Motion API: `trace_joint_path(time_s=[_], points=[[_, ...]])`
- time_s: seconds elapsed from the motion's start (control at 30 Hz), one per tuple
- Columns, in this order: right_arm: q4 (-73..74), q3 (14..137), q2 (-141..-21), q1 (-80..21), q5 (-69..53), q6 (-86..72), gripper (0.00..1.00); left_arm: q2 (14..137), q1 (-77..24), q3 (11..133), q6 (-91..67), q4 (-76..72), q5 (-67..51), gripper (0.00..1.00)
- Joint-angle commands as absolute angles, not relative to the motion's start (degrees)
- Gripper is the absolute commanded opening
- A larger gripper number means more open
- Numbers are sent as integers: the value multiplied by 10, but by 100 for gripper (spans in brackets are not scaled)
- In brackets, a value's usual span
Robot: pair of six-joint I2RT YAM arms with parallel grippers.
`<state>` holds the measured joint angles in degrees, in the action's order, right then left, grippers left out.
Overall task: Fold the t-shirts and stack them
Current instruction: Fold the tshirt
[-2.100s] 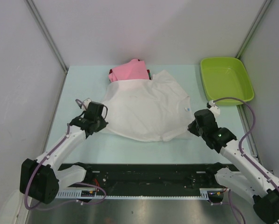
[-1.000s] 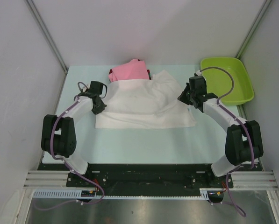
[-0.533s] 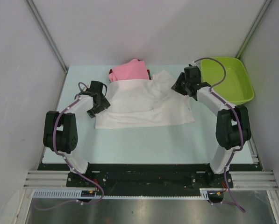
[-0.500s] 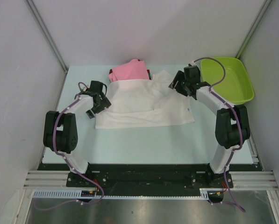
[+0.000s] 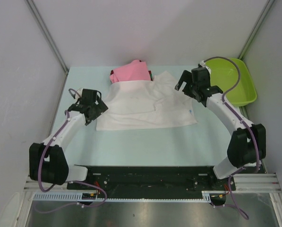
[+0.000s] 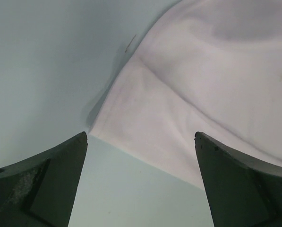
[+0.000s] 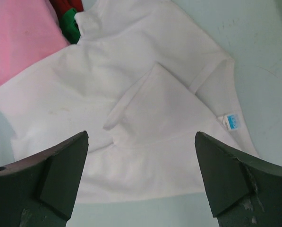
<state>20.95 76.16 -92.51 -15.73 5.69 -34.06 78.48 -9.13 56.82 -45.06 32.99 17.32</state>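
Your white shirt [image 5: 145,109] lies partly folded; left gripper [image 5: 94,109] and right gripper [image 5: 184,86] gape empty; finishing folds and stacking with the pink shirt [image 5: 130,72] look left to do.

Robotics laboratory test cell. The plain white panel walls [image 5: 145,28] on aluminium posts [image 5: 47,35] enclose a pale green tabletop [image 5: 145,142] with a black mounting rail [image 5: 150,173].

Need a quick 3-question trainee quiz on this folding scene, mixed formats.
1. True or false: the left gripper is clamped on the white cloth t-shirt.
2. Fill in: the lime-green plastic tub sits at the table's far ___ corner.
3. The pink cloth t-shirt lies: A) at the white shirt's far edge; B) inside the tub; C) at the table's near edge.
Key: 1 false; 2 right; 3 A.
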Motion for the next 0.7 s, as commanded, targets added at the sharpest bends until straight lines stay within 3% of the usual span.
trace_joint_path(time_s=[0.0,0.17,0.3,0.67], points=[[279,681,-834,-192,122,-317,100,730,-118,491,-470,329,150,100],[253,561,-769,-209,178,-336,100,688,-125,385,-508,281,117,99],[222,484,-716,-193,150,-357,100,664,-125,327,-536,235,92,98],[124,358,-630,-192,119,-434,100,701,-121,295,-648,201,101,95]])
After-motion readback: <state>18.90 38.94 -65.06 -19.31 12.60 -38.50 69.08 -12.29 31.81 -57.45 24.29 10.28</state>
